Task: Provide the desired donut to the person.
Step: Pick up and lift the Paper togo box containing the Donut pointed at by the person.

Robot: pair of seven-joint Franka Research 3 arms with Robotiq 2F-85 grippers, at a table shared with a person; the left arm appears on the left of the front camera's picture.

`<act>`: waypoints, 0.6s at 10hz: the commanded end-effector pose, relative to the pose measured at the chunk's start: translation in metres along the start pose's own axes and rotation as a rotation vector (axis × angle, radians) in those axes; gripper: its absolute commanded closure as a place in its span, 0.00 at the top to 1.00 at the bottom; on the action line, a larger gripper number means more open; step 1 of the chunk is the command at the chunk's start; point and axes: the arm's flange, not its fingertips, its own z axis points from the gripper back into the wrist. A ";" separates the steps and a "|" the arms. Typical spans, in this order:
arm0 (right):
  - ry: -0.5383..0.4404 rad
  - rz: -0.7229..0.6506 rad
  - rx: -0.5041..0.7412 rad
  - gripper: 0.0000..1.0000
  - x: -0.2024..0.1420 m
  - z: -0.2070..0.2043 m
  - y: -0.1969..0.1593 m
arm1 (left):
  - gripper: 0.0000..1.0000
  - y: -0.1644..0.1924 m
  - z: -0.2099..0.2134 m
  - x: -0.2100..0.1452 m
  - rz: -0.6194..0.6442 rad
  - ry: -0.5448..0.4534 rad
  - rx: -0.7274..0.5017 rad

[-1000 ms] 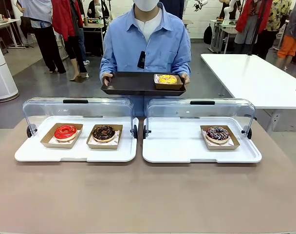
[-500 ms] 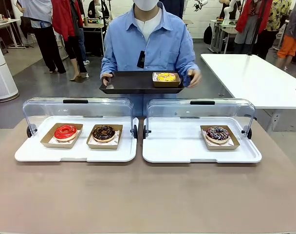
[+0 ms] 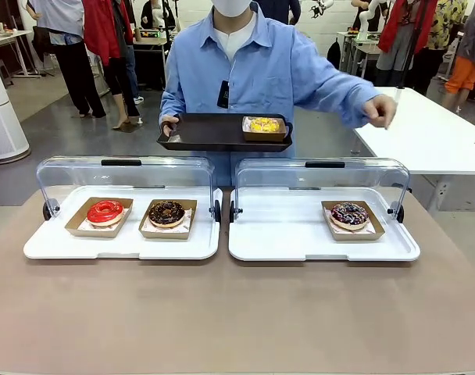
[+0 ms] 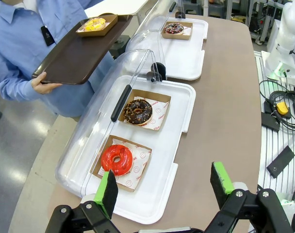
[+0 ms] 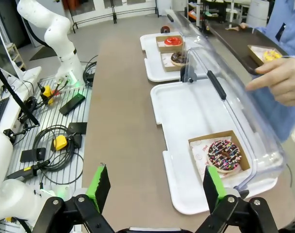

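The person (image 3: 245, 70) holds a dark tray (image 3: 206, 133) in one hand, with a yellow donut (image 3: 264, 125) in a box on it. Their other hand (image 3: 380, 111) (image 5: 278, 80) reaches out above the right case's clear lid (image 3: 323, 176). A sprinkled chocolate donut (image 3: 349, 215) (image 5: 224, 155) lies in that case. The left case holds a red donut (image 3: 105, 211) (image 4: 117, 159) and a chocolate donut (image 3: 166, 212) (image 4: 137, 111). My left gripper (image 4: 163, 187) hangs open above the near edge of the left case. My right gripper (image 5: 155, 187) is open over bare table beside the right case.
Both white cases (image 3: 128, 244) (image 3: 292, 234) have their lids tipped up along the far side. A white table (image 3: 425, 125) stands at the back right. Cables and small devices (image 5: 55, 141) lie on the bench beside the brown table (image 3: 237, 312).
The person's hand has let go of the tray's right end and swung out to the picture's right, over the right case. The tray stays up in the other hand. The donuts have not moved.
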 end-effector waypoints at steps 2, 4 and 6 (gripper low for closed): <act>-0.008 0.009 0.005 1.00 0.000 0.000 0.001 | 1.00 -0.001 0.000 0.001 0.003 -0.015 -0.003; -0.008 0.009 0.005 1.00 0.000 0.000 0.001 | 1.00 -0.001 0.000 0.001 0.003 -0.015 -0.003; -0.008 0.009 0.005 1.00 0.000 0.000 0.001 | 1.00 -0.001 0.000 0.001 0.003 -0.015 -0.003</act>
